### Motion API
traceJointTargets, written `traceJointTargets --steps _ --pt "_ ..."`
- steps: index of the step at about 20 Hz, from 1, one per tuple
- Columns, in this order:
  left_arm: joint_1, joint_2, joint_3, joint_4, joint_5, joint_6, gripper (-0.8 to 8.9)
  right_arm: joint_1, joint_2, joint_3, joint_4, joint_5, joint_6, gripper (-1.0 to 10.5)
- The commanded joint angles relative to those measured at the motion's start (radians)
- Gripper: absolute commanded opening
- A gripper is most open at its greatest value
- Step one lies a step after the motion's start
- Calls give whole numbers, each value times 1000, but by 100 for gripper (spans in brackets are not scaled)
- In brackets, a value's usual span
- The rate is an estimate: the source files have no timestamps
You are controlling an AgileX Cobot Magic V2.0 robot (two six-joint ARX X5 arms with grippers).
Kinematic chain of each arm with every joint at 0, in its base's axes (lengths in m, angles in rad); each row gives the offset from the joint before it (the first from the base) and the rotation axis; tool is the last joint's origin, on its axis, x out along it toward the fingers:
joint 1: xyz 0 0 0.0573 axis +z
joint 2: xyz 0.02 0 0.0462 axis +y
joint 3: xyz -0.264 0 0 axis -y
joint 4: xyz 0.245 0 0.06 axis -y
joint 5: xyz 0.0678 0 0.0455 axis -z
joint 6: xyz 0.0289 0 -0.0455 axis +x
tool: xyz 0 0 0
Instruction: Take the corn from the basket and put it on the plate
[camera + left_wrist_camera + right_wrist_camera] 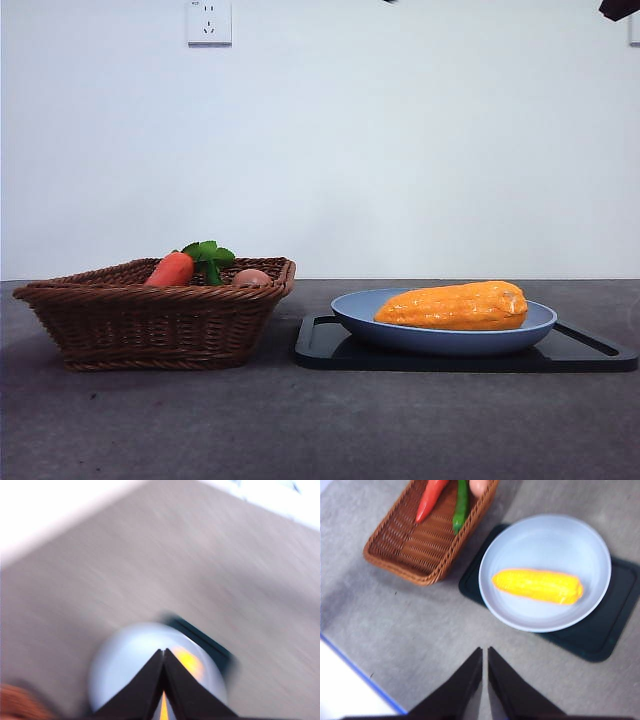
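Note:
The orange-yellow corn [455, 306] lies on its side in the light-blue plate [380, 315], also seen from above as corn [538, 585] on the plate [520, 545]. The brown wicker basket [150, 320] stands to the plate's left and shows again as the basket [405, 545]. My right gripper [485, 652] hangs shut and empty high above the table, apart from the plate. My left gripper [164, 654] is shut and empty too, high over the blurred plate [125, 655] and corn [187, 661]. One black arm tip [618, 8] shows at the top right corner.
A carrot [171, 270] with green leaves [208, 256] and a tan egg [251, 277] lie in the basket. The plate rests on a flat black tray [330, 345]. A wall socket [209, 22] is on the white wall behind. The table's near edge [355, 670] has a blue strip.

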Motion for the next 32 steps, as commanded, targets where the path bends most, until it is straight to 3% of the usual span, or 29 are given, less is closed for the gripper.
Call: traceJointTargets --steps 1,9,12,15,18,21,32 --pt "60 -77 24 39 -5 43 3 3 8 19 16 -2 -8 3" --pt "485 -408 -41 -21 -5 35 3 3 8 19 106 -2 -8 3" --pt "636 -584 -233 40 -5 35 3 2 8 19 131 -2 -8 3" --pt "745 -792 -542 208 -5 37 3 2 8 19 157 -2 -8 3" --pt "800 -992 -829 330 -5 36 3 3 8 19 187 -2 -8 3" --pt "821 -1181 -1058 357 -5 35 3 2 8 19 201 -2 -8 3" --pt "836 -1574 -1550 355 -5 -25 3 2 8 19 235 -1 -8 3"
